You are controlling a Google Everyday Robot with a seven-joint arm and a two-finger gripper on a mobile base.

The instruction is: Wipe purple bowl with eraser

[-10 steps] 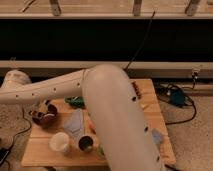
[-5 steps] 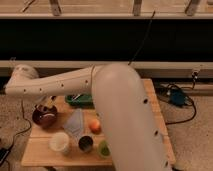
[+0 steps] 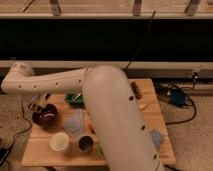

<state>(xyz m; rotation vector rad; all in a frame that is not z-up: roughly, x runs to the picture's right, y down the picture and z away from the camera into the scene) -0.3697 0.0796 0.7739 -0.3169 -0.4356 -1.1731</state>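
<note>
Nearest, a round white cup [image 3: 60, 143] and a small dark cup [image 3: 86, 144] are seen by the front edge of the light wooden desk [image 3: 151, 95]. Farther back, at the left, the small glossy dark purple bowl [image 3: 38, 119] is set on the desk. The tool [image 3: 39, 105] is held closed at the bowl's far rim; whether anything is gripped cannot be told.

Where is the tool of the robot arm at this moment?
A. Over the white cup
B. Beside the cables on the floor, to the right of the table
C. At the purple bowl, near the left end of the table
C: the tool is at the purple bowl, near the left end of the wooden table, not over the white cup.
</note>
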